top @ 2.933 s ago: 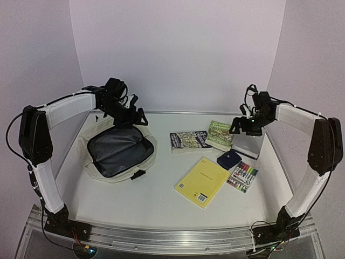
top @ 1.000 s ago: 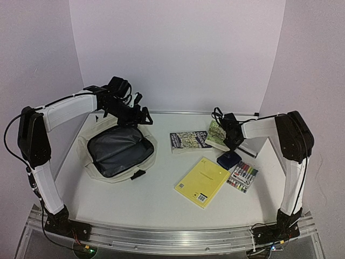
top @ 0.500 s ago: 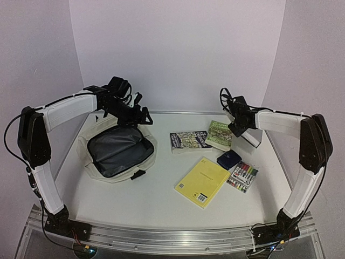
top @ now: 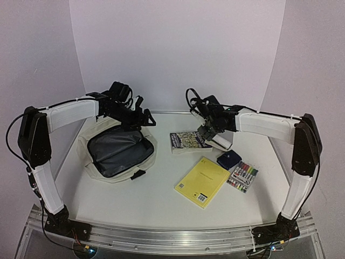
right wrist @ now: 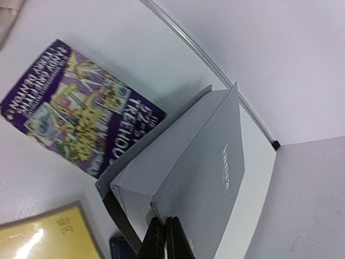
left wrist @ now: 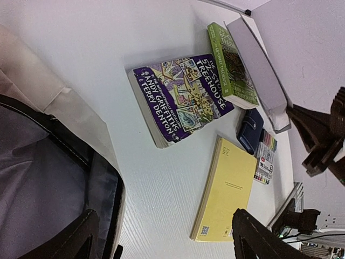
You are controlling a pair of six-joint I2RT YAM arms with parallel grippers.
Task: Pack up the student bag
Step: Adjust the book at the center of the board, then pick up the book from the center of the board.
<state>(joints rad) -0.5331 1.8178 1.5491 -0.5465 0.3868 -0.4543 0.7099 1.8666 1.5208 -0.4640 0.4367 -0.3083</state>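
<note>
The large soft cream fabric student bag [top: 84,147] lies at the left of the white counter [top: 156,208]. It is unzipped and spread wide, so its smooth dark grey lining shows inside a black zipper trim. The left tool [top: 141,117] hovers over the bag's far right rim with its black fingers spread well apart, grasping nothing.

Just right of the bag lies a thick purple paperback book [top: 186,140] with a glossy, busy illustrated cover and pale page edges. A slimmer green paperback [left wrist: 232,65] lies beside it.

The right tool [right wrist: 164,237] is clenched tight, its thin dark fingers pinched on the edge of a thick matt grey hardcover book [right wrist: 199,162]. The hardcover is tilted above the books, with one cover ajar.

Nearer the arms lie a rectangular yellow notepad [top: 202,182], a small navy blue pouch [top: 229,159] and a clear pack of coloured marker pens [top: 242,177]. The pouch is just beside the pens.
</note>
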